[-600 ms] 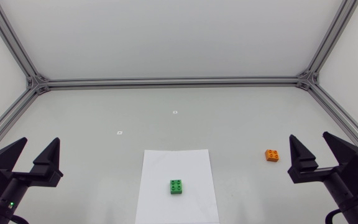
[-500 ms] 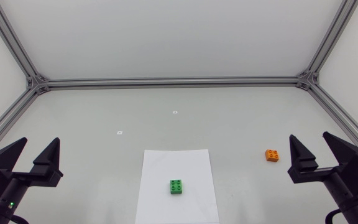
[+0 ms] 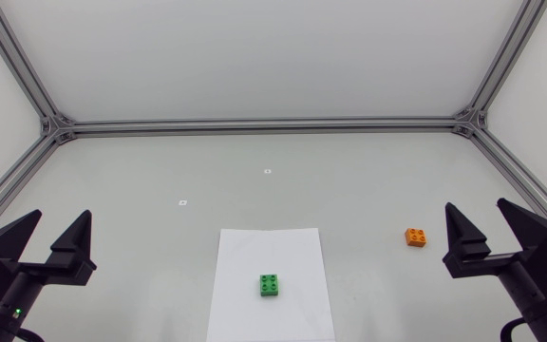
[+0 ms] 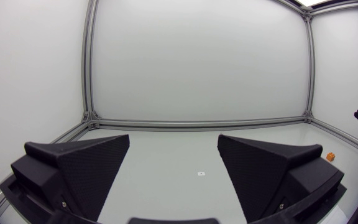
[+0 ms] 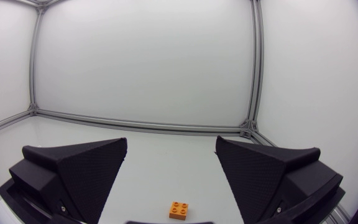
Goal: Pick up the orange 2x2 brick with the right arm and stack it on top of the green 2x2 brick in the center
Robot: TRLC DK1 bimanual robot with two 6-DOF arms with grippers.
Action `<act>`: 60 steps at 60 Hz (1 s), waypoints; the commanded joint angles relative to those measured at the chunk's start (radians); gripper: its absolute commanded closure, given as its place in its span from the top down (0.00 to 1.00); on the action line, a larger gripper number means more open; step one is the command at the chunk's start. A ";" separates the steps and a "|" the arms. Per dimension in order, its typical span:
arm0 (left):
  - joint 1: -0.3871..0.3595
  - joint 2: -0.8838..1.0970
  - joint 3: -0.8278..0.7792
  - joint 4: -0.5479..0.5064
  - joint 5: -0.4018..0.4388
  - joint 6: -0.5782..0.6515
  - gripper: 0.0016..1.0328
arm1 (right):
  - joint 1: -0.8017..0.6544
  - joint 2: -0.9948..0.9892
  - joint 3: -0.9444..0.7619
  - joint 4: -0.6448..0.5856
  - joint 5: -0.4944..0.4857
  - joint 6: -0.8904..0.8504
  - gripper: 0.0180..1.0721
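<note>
Orange brick [image 3: 414, 237] on bare worktop [image 3: 160, 237] near right end effector [image 3: 475, 205], released; left end effector [image 3: 62, 214] released too; green brick [image 3: 270, 284] on white sheet [image 3: 254, 249] shows in head view only, neither wrist view.

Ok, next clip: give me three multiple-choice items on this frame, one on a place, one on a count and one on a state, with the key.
1. Where is the green brick?
A on the white sheet
B touching the orange brick
C between gripper fingers

2. How many bricks lie on the table?
A one
B two
C three

3. What state is the right gripper in?
A open and empty
B shut on the orange brick
C shut on the green brick

Key:
1 A, the green brick stands within the sheet's edges.
2 B, only one green and one orange brick show.
3 A, its fingers stand apart and the orange brick lies ahead of them, untouched.
</note>
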State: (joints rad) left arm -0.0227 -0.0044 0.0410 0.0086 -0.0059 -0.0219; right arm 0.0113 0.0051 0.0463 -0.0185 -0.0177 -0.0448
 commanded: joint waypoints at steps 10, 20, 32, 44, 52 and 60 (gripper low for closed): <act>0.003 -0.008 -0.041 -0.015 0.004 0.013 0.96 | -0.005 0.167 0.230 -0.035 0.030 0.033 0.96; 0.003 -0.008 -0.041 -0.015 0.004 0.013 0.96 | -0.007 0.371 0.409 -0.181 0.042 0.089 0.96; 0.003 -0.008 -0.041 -0.015 0.004 0.013 0.96 | 0.001 0.613 0.647 -0.416 0.025 0.135 0.96; 0.003 -0.008 -0.041 -0.015 0.004 0.013 0.96 | -0.001 0.849 0.876 -0.672 0.016 0.140 0.96; 0.003 -0.008 -0.041 -0.015 0.004 0.013 0.96 | -0.005 0.970 0.972 -0.762 0.013 0.141 0.96; 0.003 -0.008 -0.041 -0.015 0.004 0.013 0.96 | -0.008 1.072 1.004 -0.808 -0.004 0.141 0.96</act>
State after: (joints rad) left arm -0.0223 -0.0044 0.0410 0.0086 -0.0059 -0.0223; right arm 0.0101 1.0157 1.0267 -0.7967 -0.0074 0.0723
